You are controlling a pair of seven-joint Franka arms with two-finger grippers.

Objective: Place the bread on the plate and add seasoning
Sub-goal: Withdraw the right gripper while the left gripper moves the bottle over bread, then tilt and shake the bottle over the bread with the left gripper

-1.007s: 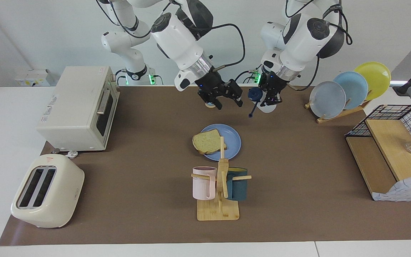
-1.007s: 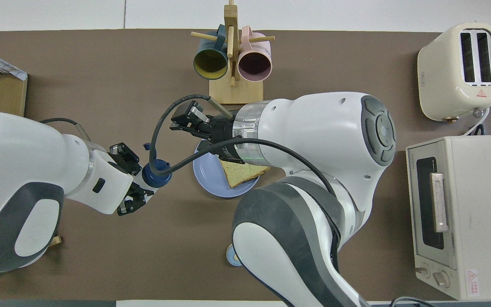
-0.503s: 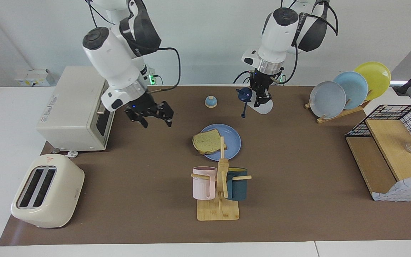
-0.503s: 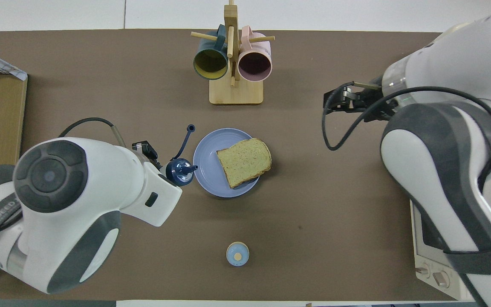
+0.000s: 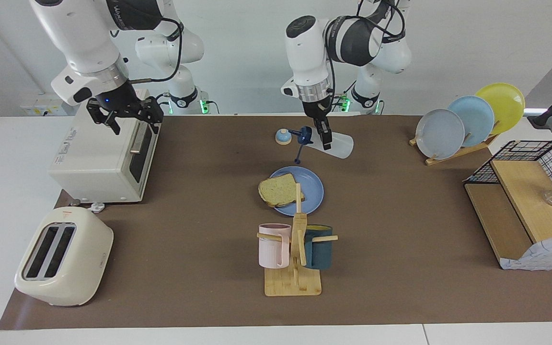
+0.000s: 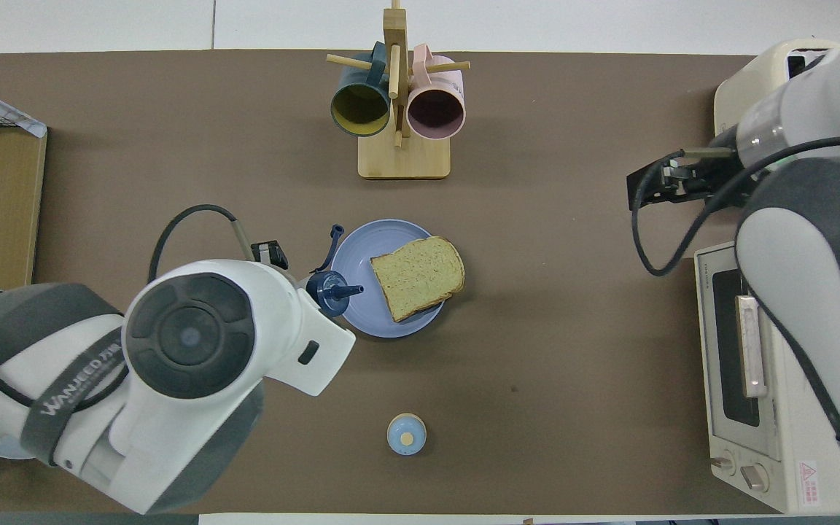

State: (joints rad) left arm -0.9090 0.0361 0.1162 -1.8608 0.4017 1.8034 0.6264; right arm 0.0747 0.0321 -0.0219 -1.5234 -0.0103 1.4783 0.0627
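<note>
Presently, the count. One slice of bread (image 5: pixel 277 190), lying on one flat blue plate (image 5: pixel 312 192) at mid-frame of the facing view, its crust overhanging the rim toward the right arm's end. One seasoning bottle (image 5: pixel 336 144), whitish with a dark blue cap, tipped on its side in the air above the brown mat, upper centre of the frame, its open cap flap dangling on a strap. One small bell (image 5: pixel 283 136) beside it on the mat. Two mugs, one pink (image 5: pixel 272 246) and one dark teal (image 5: pixel 318 247), on one wooden mug stand (image 5: pixel 294 280), lower centre. One toaster (image 5: pixel 63 256), lower left; one toaster oven (image 5: pixel 106 146), upper left. Three plates upright in one wooden rack (image 5: pixel 470 120), upper right. One wire-and-wood shelf (image 5: pixel 525 203) at the right edge.

Two grippers. The left gripper (image 5: pixel 325 140) pinches the bottle, fingers pressed against it. The right gripper (image 5: pixel 130 117) hangs over the toaster oven, fingers spread, holding nothing.

Views compared: the facing view shows the bottle's pale body and the plate rack; the overhead view hides that body under the left arm, showing only the cap (image 6: pixel 331 289) over the plate's edge. The overhead view alone looks into the mugs' mouths.
</note>
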